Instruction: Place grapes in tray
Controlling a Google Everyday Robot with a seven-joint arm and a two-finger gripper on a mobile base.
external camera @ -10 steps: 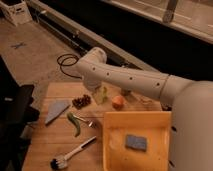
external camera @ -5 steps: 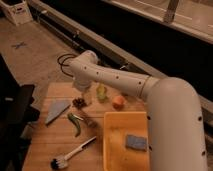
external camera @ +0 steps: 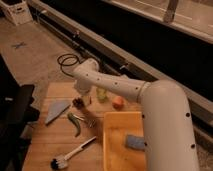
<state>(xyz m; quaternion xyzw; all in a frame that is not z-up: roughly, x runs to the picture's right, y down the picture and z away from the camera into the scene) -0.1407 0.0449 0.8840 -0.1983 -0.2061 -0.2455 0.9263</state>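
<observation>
Gripper (external camera: 83, 95) over dark grapes (external camera: 78, 103), beside yellow tray (external camera: 116, 150).

The floor (external camera: 35, 52) is dim and grey. A dark wall (external camera: 145, 32) with a metal rail (external camera: 131, 66) runs behind the wooden table (external camera: 47, 137). The gripper (external camera: 82, 96) hangs over its far end.

One camera on this one, set high above the middle of the worktop's near edge. It looks down and forward across to the far edge, with the floor (external camera: 30, 55) and a long rail (external camera: 115, 50) beyond. The arm (external camera: 150, 100) comes in from the lower right, big and close to the lens. The worktop's near edge is cut off at the bottom. The gripper (external camera: 84, 91) hangs near the far edge, mid-worktop, right by the grapes (external camera: 78, 103).
</observation>
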